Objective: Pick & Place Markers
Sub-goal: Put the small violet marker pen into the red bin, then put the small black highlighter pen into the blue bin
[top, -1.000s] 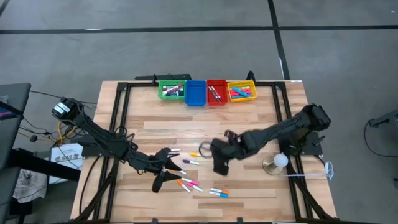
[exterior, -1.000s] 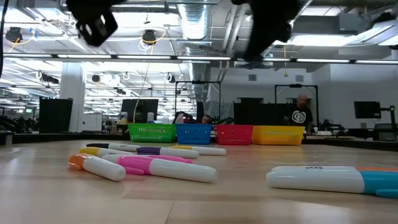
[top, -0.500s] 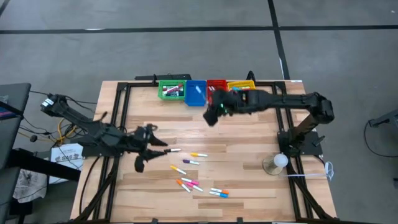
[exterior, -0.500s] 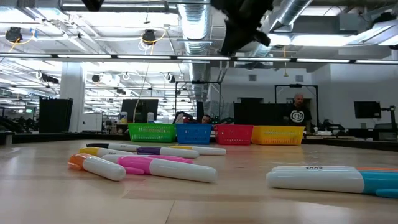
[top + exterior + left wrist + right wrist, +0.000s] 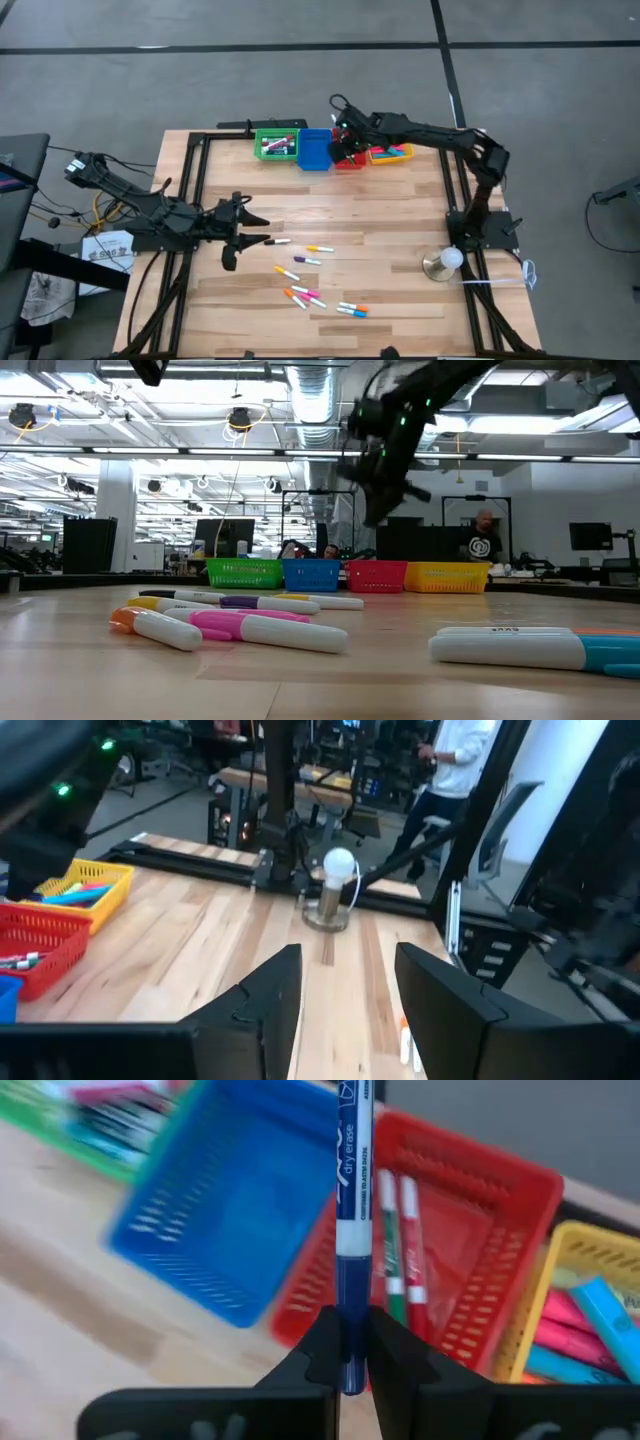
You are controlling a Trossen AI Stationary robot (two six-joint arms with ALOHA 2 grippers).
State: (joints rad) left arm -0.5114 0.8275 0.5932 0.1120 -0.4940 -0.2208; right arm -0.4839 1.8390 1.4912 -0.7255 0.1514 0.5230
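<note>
Gripping a blue dry-erase marker [image 5: 349,1230], right gripper [image 5: 347,1342] is clamped on its lower end, hanging above the red bin [image 5: 470,1210] beside the blue bin [image 5: 220,1230]. The high view shows loose markers [image 5: 312,272] mid-table near the left gripper [image 5: 255,230], jaws parted, empty.

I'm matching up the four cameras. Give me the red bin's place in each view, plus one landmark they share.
High view: red bin third in the row at the table's far edge, between blue bin and yellow bin.
Low view: red bin in the far row, right of centre.
Left wrist view: at the left edge.
Right wrist view: centre, behind the held blue marker.
Shared landmark: the yellow bin beside it.
</note>
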